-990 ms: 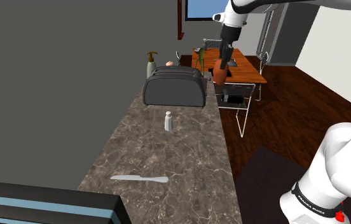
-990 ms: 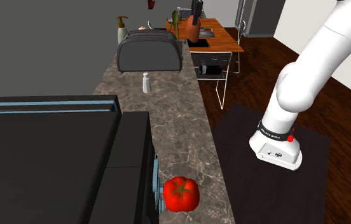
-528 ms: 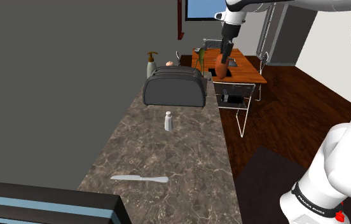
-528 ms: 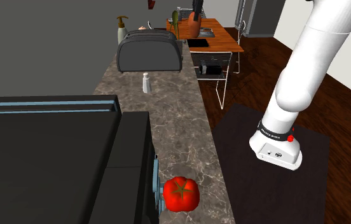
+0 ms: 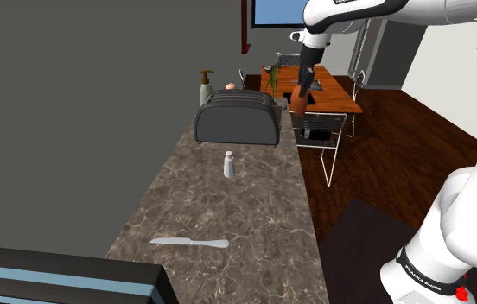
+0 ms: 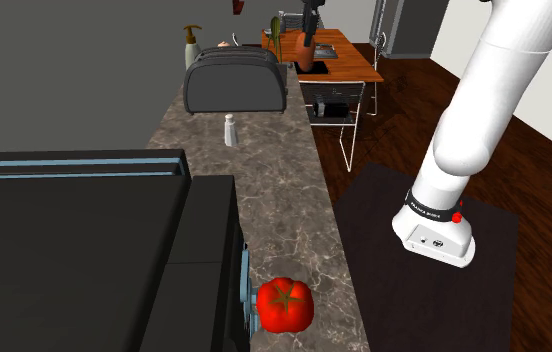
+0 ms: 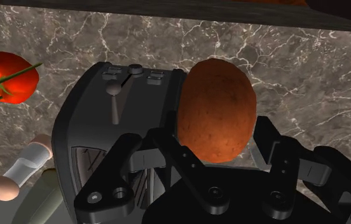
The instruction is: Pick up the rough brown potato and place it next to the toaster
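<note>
The rough brown potato point(image 7: 215, 105) is clasped between the black fingers of my gripper point(image 7: 215, 137), which is shut on it. In the shoulder view the gripper point(image 5: 301, 91) hangs above the counter's far end, with the potato point(image 5: 298, 103) just beyond the right end of the dark toaster point(image 5: 237, 118). In the second exterior view the potato point(image 6: 307, 60) sits under the gripper point(image 6: 309, 46), up and right of the toaster point(image 6: 236, 82). The wrist view has the toaster point(image 7: 110, 121) directly beside the potato, over the marbled counter point(image 7: 308, 83).
A small shaker point(image 5: 228, 164) stands in front of the toaster and a knife point(image 5: 189, 243) lies nearer on the counter. A soap bottle point(image 5: 205, 86) is behind the toaster. A tomato point(image 6: 284, 304) rests by the black stove point(image 6: 84, 250). A wooden table point(image 5: 336, 95) and chair point(image 5: 323, 134) stand beyond.
The gripper with the potato rose a little, then came back down beside the toaster. The arm's upper links swung lower and toward the shoulder view's left.
</note>
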Robot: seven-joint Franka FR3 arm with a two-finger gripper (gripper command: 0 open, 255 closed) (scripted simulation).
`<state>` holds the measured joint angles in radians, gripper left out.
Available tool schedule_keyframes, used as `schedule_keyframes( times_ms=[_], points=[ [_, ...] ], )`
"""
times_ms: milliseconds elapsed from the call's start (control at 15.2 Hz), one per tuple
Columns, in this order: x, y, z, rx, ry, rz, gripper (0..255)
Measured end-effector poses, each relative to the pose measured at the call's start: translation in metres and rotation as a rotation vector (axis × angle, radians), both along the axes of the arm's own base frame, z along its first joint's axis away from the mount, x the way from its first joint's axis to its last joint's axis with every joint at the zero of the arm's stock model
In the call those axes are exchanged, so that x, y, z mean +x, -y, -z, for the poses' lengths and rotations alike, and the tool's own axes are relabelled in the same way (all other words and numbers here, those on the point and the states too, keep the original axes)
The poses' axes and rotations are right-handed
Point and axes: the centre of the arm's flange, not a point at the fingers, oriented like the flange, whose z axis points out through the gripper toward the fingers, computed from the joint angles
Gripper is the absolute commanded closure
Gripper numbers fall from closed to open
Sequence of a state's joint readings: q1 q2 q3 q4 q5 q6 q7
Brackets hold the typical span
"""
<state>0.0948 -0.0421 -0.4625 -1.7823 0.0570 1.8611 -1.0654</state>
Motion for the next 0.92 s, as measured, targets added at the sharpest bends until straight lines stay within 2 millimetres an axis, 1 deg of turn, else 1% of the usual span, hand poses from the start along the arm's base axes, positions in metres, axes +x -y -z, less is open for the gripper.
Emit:
schedule_keyframes(
  times_ms=[924],
  points=[
    [0.002,0.000,0.071,0.000,0.000,0.000,255]
  ],
)
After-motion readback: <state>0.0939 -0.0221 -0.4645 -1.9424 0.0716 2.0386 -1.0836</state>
